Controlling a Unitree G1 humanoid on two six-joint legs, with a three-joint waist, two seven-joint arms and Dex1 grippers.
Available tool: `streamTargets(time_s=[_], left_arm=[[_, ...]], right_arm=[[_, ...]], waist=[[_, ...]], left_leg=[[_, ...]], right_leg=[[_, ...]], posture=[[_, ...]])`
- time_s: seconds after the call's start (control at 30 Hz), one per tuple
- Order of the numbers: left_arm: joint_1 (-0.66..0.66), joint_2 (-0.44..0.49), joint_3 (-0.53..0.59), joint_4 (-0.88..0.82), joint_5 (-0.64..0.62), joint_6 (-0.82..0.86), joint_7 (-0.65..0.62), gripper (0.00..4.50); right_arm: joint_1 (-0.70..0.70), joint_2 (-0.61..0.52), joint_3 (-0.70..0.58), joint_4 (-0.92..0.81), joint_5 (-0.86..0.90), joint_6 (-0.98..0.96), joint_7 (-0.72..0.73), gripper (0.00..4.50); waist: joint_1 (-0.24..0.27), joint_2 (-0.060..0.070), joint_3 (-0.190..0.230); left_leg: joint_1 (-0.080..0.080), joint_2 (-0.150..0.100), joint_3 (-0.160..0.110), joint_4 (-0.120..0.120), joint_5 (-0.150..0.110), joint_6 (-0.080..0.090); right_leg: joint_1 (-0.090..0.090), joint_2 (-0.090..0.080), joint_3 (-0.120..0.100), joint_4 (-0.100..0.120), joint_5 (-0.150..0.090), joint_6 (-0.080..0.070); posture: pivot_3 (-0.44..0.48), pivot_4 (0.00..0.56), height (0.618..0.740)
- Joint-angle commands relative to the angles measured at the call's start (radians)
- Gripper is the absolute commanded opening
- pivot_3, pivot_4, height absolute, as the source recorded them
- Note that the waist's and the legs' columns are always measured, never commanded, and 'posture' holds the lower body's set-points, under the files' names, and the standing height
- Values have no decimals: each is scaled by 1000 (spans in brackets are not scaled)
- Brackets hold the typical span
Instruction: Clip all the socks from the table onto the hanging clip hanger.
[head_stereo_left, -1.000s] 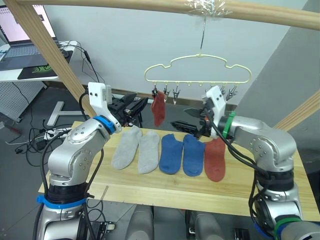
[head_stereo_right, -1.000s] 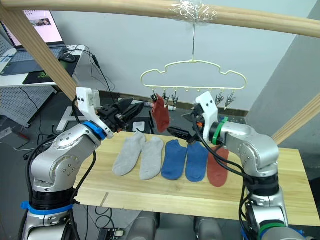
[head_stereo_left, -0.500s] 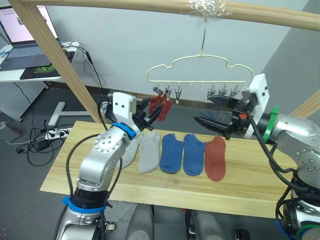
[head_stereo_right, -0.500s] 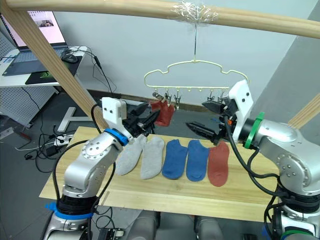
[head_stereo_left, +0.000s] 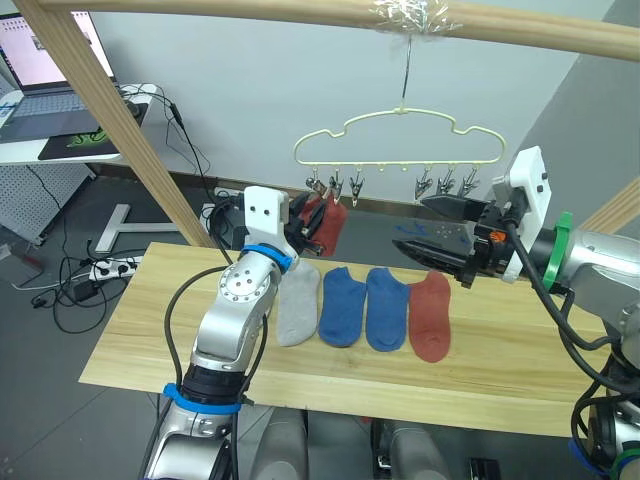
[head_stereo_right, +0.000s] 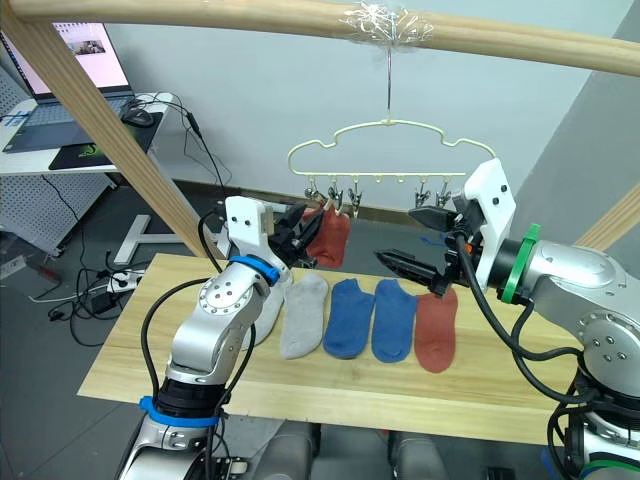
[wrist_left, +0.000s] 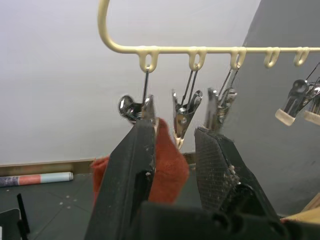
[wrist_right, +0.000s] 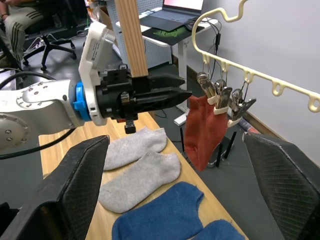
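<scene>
Tool fingers spread, the left tool (wrist_left: 175, 150) reaches up beside a rust red sock (head_stereo_left: 329, 224) hanging from the leftmost clip (wrist_left: 145, 107) of the clip hanger (head_stereo_left: 400, 140); part of that sock is hidden behind one finger. The right tool (head_stereo_left: 432, 232) hovers wide open over the table (head_stereo_left: 150, 330), below the hanger's right end. Five socks lie side by side on the planks: two grey, one (head_stereo_left: 297, 308) largely covered by the left arm, two blue (head_stereo_left: 343, 305), one rust red (head_stereo_left: 430, 315).
</scene>
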Motion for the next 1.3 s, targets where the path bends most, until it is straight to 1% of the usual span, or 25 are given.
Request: streamTargets(time_s=[0.03,0.1,0.47,0.83,1.3], left_arm=[[-30,-14,8,-2,9,-17,-3,2070],[-42,-23,9,11,17,-27,3,2619],[-102,-62,19,106,70,-80,31,2619],[-190,-108,27,255,124,-140,97,2619],[-262,-142,63,351,128,-187,144,2619]], right_arm=[[1,-23,-38,-37,50,-1,-35,4500],[4,-29,-39,-38,70,-3,-53,4500],[40,-77,-57,-54,176,-18,-152,4500],[79,-125,-72,-65,271,-43,-239,4500],[127,-186,-67,-66,363,-104,-326,4500]], waist=[[-6,0,0],[-9,0,0],[-33,0,0],[-43,0,0],[-62,0,0]], left_leg=[[0,0,0,0,0,0],[0,0,0,0,0,0],[0,0,0,0,0,0],[0,0,0,0,0,0],[0,0,0,0,0,0]], right_leg=[[0,0,0,0,0,0],[0,0,0,0,0,0],[0,0,0,0,0,0],[0,0,0,0,0,0],[0,0,0,0,0,0]], posture=[[87,204,740],[82,205,740],[36,207,740],[-2,208,740],[-19,210,740]])
